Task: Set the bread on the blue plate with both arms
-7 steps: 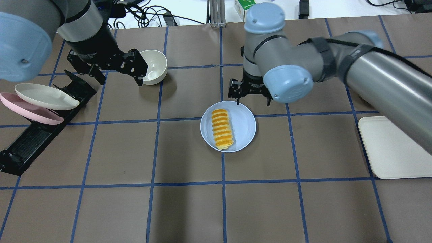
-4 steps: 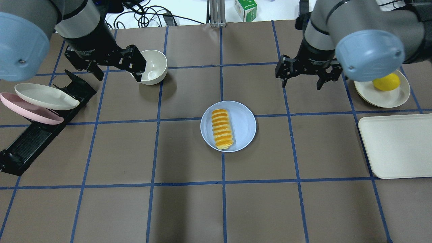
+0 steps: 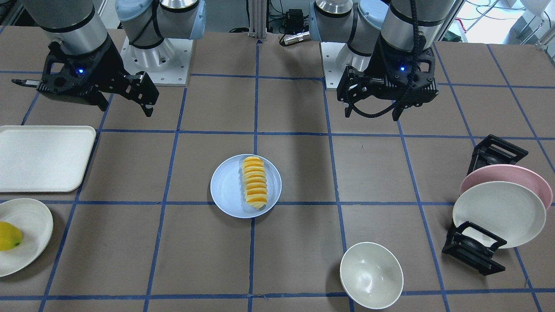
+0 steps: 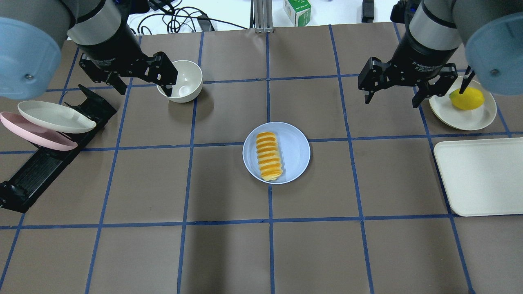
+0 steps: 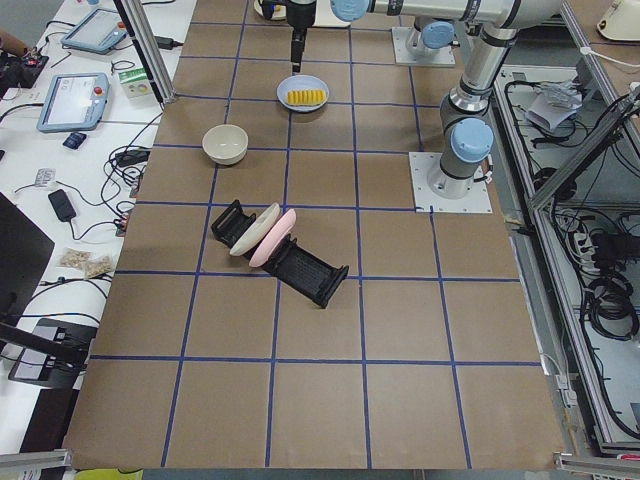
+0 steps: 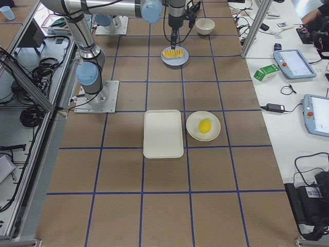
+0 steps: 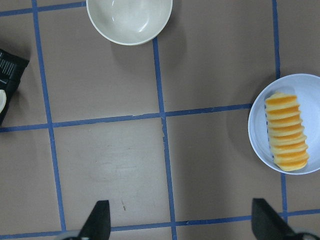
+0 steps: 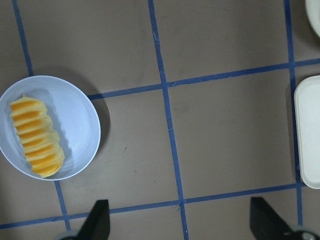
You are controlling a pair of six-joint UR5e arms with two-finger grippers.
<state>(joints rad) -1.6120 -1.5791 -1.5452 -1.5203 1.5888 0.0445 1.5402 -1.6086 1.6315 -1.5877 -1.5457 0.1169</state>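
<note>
The bread [image 4: 269,156], a ridged yellow-orange loaf, lies on the left half of the blue plate [image 4: 296,151] at the table's middle. It also shows in the front view [image 3: 255,187], the left wrist view [image 7: 286,131] and the right wrist view [image 8: 36,137]. My left gripper [image 4: 143,87] is open and empty, hovering beside a white bowl, far left of the plate. My right gripper [image 4: 392,102] is open and empty, up and to the right of the plate. Neither gripper touches the bread or the plate.
A white bowl [image 4: 184,81] stands by the left gripper. A black rack [image 4: 49,163] holds a cream plate [image 4: 53,116] and a pink plate [image 4: 36,134] at the left. A cream plate [image 4: 476,116] with a yellow lemon [image 4: 466,98] and a cream tray [image 4: 482,175] are at the right.
My right arm has swung away from the plate's far edge to the right, toward the lemon's plate. The left gripper has shifted slightly back. The bread and plate have not moved.
</note>
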